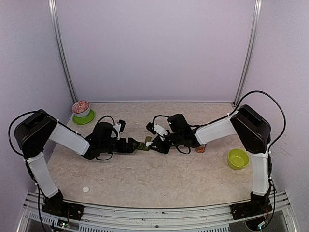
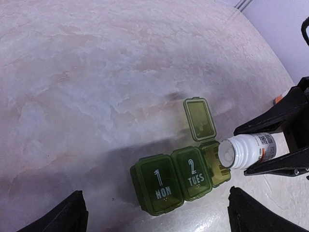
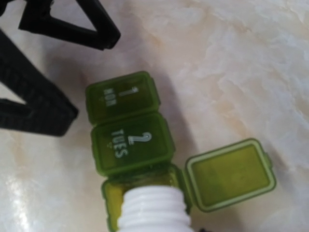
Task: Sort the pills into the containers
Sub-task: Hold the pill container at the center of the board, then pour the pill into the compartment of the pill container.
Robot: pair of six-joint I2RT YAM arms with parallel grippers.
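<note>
The containers [image 2: 177, 181] are a dark green strip of three joined compartments lying on the marbled table. The lids marked MON and TUES are closed, and the third lid [image 2: 199, 119] stands flipped open. My right gripper [image 2: 289, 142] is shut on a white bottle [image 2: 248, 151], tilted with its mouth over the open third compartment [image 3: 112, 195]. The bottle's threaded neck [image 3: 153, 210] fills the bottom of the right wrist view. No pills show; the bottle hides the compartment's inside. My left gripper [image 2: 157, 212] is open, its fingers [image 2: 67, 215] wide on either side of the strip.
A lime-green bowl [image 1: 238, 158] sits at the right by the right arm. A reddish bowl on a green saucer [image 1: 82, 111] stands at the back left. A small white disc [image 1: 86, 189] lies near the front left. Something orange [image 1: 201, 149] lies behind the right forearm.
</note>
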